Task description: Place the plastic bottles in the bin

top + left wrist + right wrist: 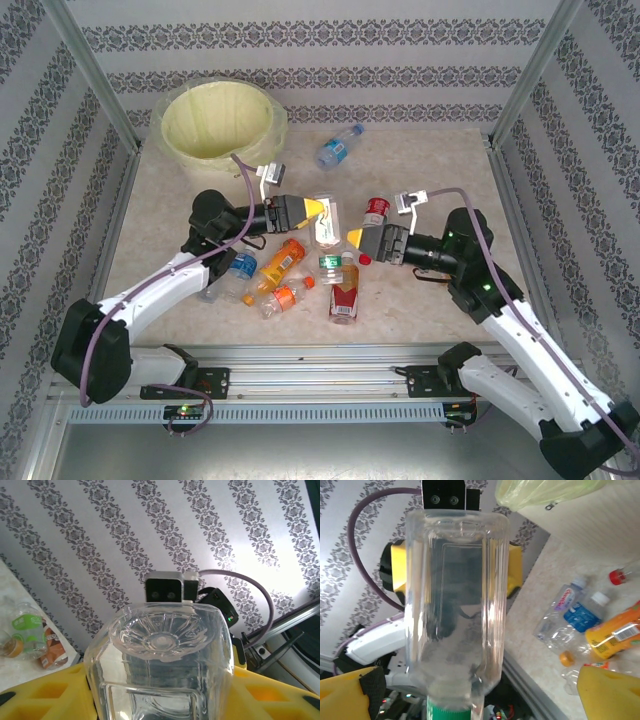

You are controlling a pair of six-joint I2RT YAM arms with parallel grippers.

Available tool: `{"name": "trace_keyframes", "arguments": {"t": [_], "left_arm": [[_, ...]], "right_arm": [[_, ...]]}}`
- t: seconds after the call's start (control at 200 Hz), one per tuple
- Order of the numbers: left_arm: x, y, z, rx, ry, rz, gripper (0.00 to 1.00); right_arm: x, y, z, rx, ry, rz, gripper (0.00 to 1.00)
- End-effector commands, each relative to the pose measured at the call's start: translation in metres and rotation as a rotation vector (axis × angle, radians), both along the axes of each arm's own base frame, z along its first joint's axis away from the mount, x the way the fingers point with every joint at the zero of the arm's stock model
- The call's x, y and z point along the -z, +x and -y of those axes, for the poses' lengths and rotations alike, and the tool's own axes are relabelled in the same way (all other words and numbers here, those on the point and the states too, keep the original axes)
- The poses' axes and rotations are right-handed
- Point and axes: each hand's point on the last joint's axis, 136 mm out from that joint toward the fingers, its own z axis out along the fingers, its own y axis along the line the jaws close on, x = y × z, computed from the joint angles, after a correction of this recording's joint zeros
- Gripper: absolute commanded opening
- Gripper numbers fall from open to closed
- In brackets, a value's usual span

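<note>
Right wrist view is revealing the clear bottle (455,590) down to its green cap (451,712); left wrist view is showing its ribbed base. Left hand (318,208) is clamping the bottle's sides. Right hand (354,238) is standing wide apart at the cap end, touching nothing. The bin (180,105) is sitting well beyond the left hand.

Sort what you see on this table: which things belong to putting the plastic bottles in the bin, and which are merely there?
For the job:
- round white bin with pale yellow liner
- clear plastic green-capped bottle, gripped by the left end effector
- orange plastic bottle
- blue-labelled clear bottle near the bin
- red-labelled bottle

Merely there:
- purple cable
- silver aluminium rail
- patterned wall
</note>
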Motion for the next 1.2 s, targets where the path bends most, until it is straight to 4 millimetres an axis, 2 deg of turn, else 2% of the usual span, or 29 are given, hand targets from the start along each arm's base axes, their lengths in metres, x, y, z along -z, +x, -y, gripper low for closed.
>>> {"name": "trace_keyframes", "arguments": {"t": [0.0,0.14,0.305,0.535,0.714,0.959,1.194], "left_arm": [[-0.011,0.007,-0.013,-0.061,0.070,0.059,0.55],[0.007,0.019,-0.028,-0.195,0.328,0.071,0.53],[0.005,0.027,-0.045,-0.289,0.513,0.112,0.53],[-0.004,0.050,-0.074,-0.448,0.748,0.156,0.53],[-0.026,0.076,-0.098,-0.590,0.896,0.197,0.53],[-0.062,0.111,-0.123,-0.723,1.010,0.259,0.52],[-0.107,0.151,-0.159,-0.912,1.021,0.319,0.50]], "right_arm": [[0.000,-0.008,0.018,0.063,-0.098,0.078,0.98],[0.002,-0.012,0.038,0.160,-0.174,0.186,0.98],[-0.003,-0.018,0.058,0.243,-0.222,0.341,0.98],[-0.013,-0.039,0.066,0.253,-0.205,0.625,0.98],[-0.023,-0.048,0.083,0.343,-0.205,0.760,0.98],[-0.025,-0.047,0.087,0.371,-0.208,0.772,0.98],[-0.024,-0.043,0.093,0.410,-0.233,0.764,0.98]]}}
